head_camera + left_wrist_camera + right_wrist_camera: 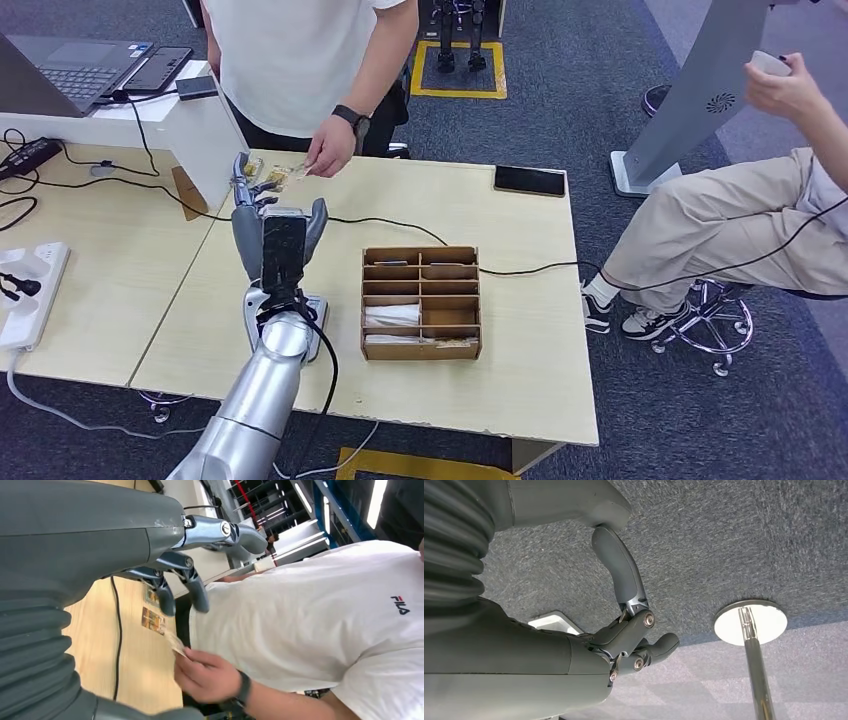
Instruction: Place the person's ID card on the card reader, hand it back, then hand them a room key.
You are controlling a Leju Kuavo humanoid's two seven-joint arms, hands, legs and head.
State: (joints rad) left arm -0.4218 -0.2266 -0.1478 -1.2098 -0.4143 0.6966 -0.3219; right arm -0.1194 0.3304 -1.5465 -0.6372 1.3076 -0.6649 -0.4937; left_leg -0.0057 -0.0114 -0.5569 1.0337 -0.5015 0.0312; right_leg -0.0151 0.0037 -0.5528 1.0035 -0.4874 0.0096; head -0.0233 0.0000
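Left robot hand [262,215] is stretched out over the desk [520,380], fingers apart and lightly curled, holding nothing. It sits just near of the person's hand [330,152], not touching it.

ID card [175,643]: pinched in that person's hand at the far desk edge, tip just beside the small printed cards [272,178] lying there. Left wrist view shows two such printed cards on the desk beyond the robot fingers [197,587]; head view blurs them.

Right robot hand [634,640] hangs over grey carpet [734,540], fingers curled in, nothing in them. Right wrist view also shows one chrome pole on a round base [751,622].

Head view count:
- one wooden tray [421,302] with divided slots, right of the left arm, white cards in its near slots
- one black phone [529,180] at the far right desk edge
- one laptop [62,70] far left
- two people: one standing [300,50] behind the desk, one seated [740,220] to the right
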